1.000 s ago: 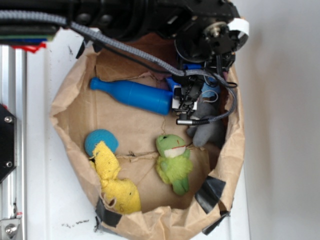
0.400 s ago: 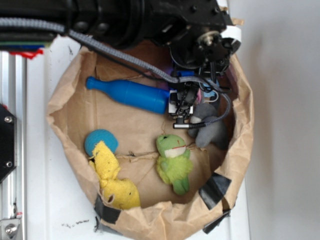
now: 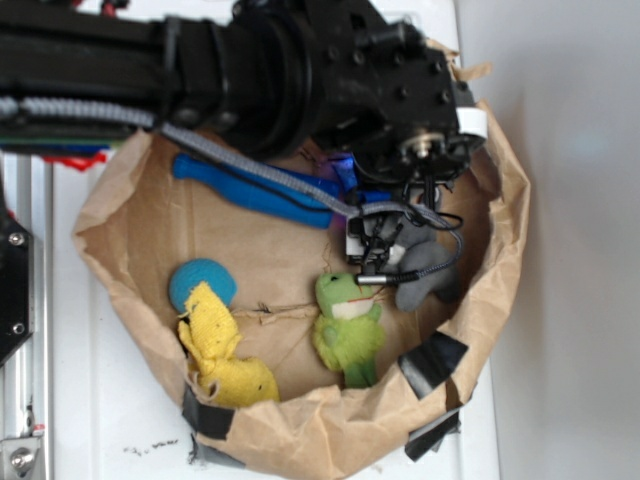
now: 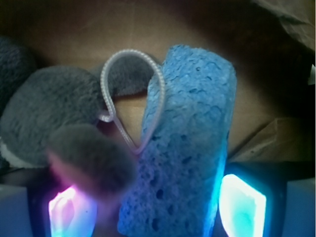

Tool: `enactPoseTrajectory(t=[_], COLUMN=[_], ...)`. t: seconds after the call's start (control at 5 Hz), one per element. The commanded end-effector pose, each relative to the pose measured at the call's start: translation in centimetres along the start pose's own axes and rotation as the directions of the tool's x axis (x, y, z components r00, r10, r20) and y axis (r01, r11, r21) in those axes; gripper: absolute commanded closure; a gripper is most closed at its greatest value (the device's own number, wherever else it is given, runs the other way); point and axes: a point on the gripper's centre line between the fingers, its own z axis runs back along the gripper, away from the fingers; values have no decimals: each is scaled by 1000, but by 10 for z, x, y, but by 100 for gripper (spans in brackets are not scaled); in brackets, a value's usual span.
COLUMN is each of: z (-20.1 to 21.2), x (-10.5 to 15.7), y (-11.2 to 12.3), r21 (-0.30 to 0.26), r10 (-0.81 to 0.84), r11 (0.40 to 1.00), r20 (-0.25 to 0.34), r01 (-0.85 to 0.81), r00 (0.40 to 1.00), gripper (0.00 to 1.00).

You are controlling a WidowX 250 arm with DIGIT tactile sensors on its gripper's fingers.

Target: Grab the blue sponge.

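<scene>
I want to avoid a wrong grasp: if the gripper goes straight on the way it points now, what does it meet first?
Most likely the blue sponge, which stands between the gripper fingers already. The grey plush toy lies close on one side, so it might also touch; depth is unclear.

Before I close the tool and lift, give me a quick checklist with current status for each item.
1. Blue sponge between the fingers: ok.
2. Only the sponge in the gap: not ok; grey plush toy overlaps the other finger.
3. Toy's cord loop clear of the sponge: not ok, it lies across it.
4. Tool shut: cannot tell.
5. Paper bag wall clear of the arm: cannot tell.
</scene>
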Motion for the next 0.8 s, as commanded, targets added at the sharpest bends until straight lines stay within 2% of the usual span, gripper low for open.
enactPoseTrajectory(t=[0.0,0.2,0.4,0.6], z=[-1,-3,-1,0], x=[18,20,20,19], y=[-18,-15,-14,-14], r21=[20,17,14,11], r10=[-3,-2,5,4], r11=[1000,1000,1000,1000], r20=[69,77,76,85], r01=[2,1,-6,-5], r00=[998,997,997,996], gripper=[0,61,100,100])
